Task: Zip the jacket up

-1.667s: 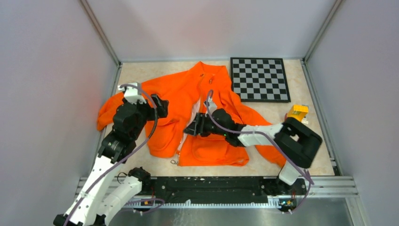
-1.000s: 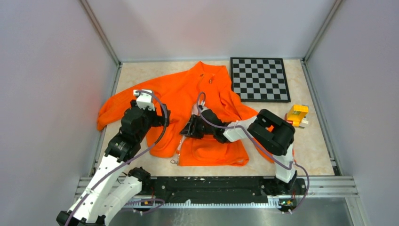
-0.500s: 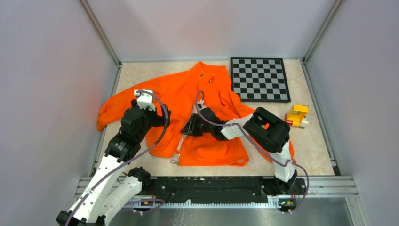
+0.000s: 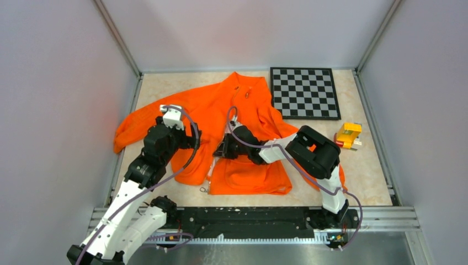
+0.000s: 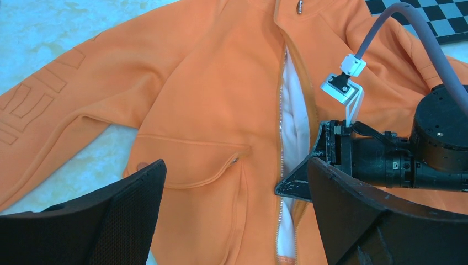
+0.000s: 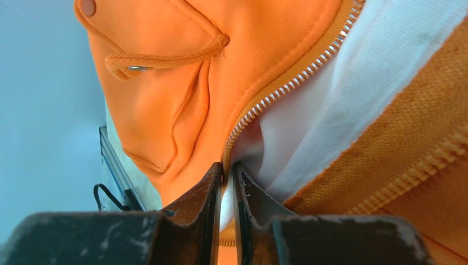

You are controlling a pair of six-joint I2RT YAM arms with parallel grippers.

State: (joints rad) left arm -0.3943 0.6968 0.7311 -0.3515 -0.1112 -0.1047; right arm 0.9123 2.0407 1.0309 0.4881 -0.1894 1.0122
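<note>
The orange jacket (image 4: 209, 110) lies flat on the table with its collar at the far side. Its front is open along the lower half and shows white lining (image 5: 295, 121). My right gripper (image 4: 222, 150) lies low on the jacket's front, shut on the left zipper edge (image 6: 287, 83). Its jaws pinch the zipper tape (image 6: 227, 168) next to the lining. It also shows in the left wrist view (image 5: 287, 187). My left gripper (image 4: 192, 138) is open and empty. It hovers above the jacket's left panel and flap pocket (image 5: 193, 160), with the fingers (image 5: 132, 193) spread wide.
A black-and-white chessboard (image 4: 304, 93) lies at the far right, touching the jacket's sleeve. A small yellow object (image 4: 348, 134) sits at the right. Grey walls enclose the table. A black rail (image 4: 248, 221) runs along the near edge.
My right arm's elbow has folded inward to the left and its gripper has shifted slightly left along the zipper. My left gripper has moved a little lower over the jacket.
</note>
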